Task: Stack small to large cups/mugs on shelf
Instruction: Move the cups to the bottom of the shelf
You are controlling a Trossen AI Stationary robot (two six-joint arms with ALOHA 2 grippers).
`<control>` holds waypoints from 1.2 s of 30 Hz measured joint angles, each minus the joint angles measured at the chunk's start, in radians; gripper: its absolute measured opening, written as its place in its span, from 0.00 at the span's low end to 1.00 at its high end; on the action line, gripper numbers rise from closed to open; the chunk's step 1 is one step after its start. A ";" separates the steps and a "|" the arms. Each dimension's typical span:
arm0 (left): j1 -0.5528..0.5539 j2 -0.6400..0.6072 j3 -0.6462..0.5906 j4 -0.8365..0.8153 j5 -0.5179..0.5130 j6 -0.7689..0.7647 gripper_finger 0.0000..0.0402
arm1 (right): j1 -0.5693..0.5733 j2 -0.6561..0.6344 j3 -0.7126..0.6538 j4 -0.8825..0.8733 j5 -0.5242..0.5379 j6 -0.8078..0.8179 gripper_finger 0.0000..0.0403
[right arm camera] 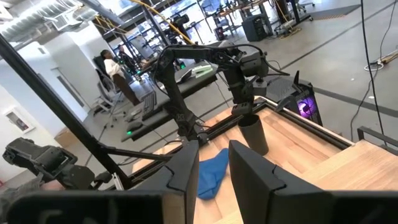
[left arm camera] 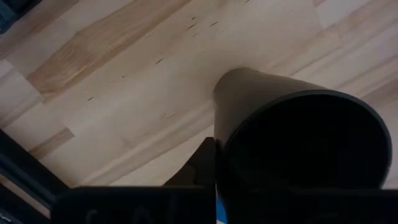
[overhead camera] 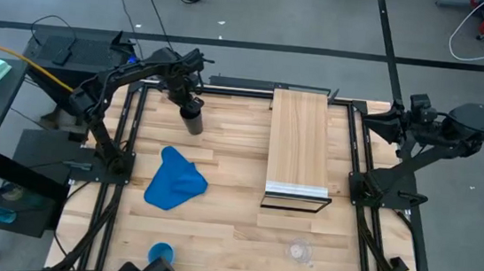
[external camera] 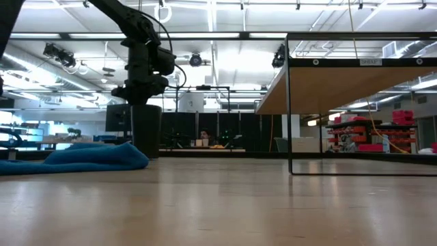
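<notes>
Fingers of the left gripper clamp the rim of the black cup, which stands upright on the table at its far left side. In the left wrist view the cup's dark mouth fills the space just ahead of the fingers, one pressed against its outer wall. From table height the cup stands directly below the gripper, its base at the tabletop, though contact with the wood cannot be told.

Blue cloth lies crumpled nearer than the cup, apart from it. The blue cup sits at the near edge, well away from the left gripper. The clear cup sits near the front, beyond the shelf's metal edge.

The shelf runs from far to near between the two arms, its top bare.

The right gripper waits at the table's right edge, well apart from every cup; its fingers stand spread, with nothing between them.
</notes>
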 joint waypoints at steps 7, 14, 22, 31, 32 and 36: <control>-0.005 -0.002 0.068 -0.098 0.048 -0.001 0.02 | 0.000 0.000 0.000 0.000 0.000 -0.006 0.24; -0.084 -0.002 0.378 -0.335 0.061 0.000 0.02 | 0.000 0.000 0.000 0.000 0.000 -0.008 0.24; -0.260 -0.004 0.894 -0.394 0.064 -0.154 0.02 | 0.000 0.000 0.000 0.000 0.000 -0.020 0.24; -0.601 -0.076 0.916 -0.247 0.094 -0.314 0.02 | 0.000 0.000 0.000 0.001 0.000 -0.023 0.24; -0.645 -0.072 0.916 -0.224 0.093 -0.319 0.02 | 0.000 0.000 0.000 0.000 0.000 -0.023 0.24; -0.795 -0.024 0.916 -0.142 0.092 -0.368 0.02 | 0.000 0.000 0.000 0.001 0.000 -0.023 0.24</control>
